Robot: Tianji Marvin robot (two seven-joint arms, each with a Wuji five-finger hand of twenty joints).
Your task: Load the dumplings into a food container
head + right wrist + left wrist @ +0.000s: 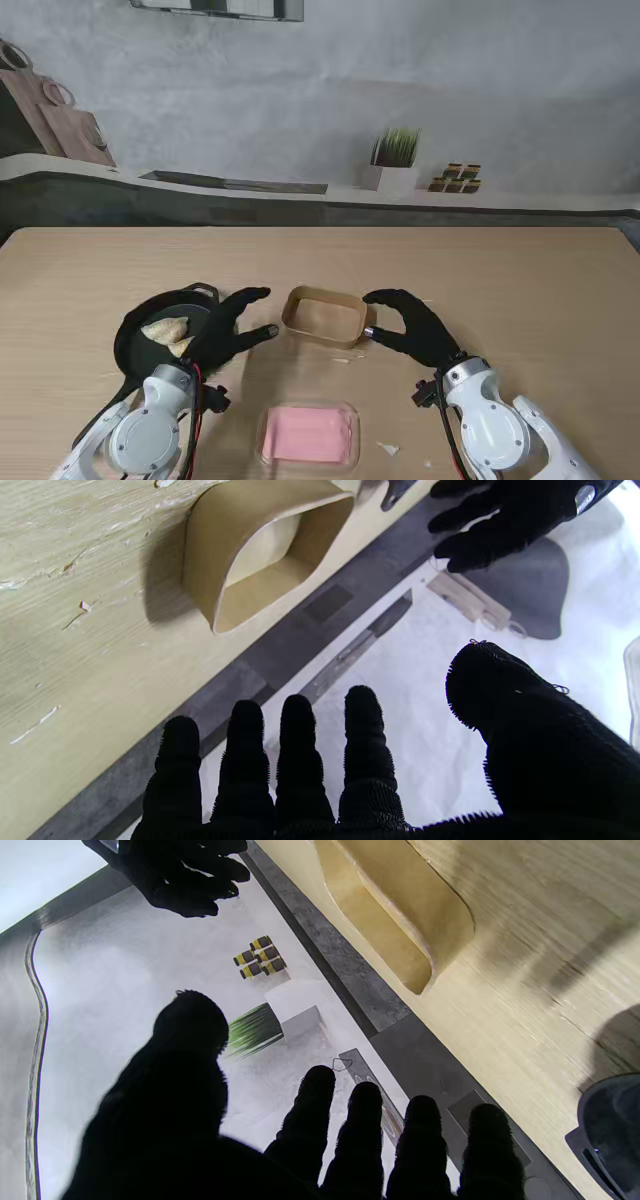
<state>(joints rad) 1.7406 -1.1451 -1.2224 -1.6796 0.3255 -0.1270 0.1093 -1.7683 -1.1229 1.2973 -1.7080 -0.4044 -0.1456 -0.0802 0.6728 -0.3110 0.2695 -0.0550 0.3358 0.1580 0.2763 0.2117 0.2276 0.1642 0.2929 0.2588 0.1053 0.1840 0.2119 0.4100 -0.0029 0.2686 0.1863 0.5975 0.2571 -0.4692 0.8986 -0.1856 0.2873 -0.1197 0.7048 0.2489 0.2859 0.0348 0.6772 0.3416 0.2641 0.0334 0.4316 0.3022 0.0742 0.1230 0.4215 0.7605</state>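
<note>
A tan paper food container (323,315) stands open at the table's middle, with nothing visible inside it; it also shows as the container (395,910) in the left wrist view and the container (255,550) in the right wrist view. Two pale dumplings (167,332) lie in a black pan (135,340) to its left. My left hand (228,328) hovers over the pan's right side, fingers spread, holding nothing. My right hand (412,327) is beside the container's right wall, fingers apart and curled, thumb close to the rim. Both wrist views show empty spread fingers (315,1120), (295,750).
A clear lid with a pink sheet (310,434) lies nearer to me than the container. Small white scraps (388,449) lie by it. A potted plant (394,160) and small yellow-black bottles (456,178) sit on the ledge beyond the table.
</note>
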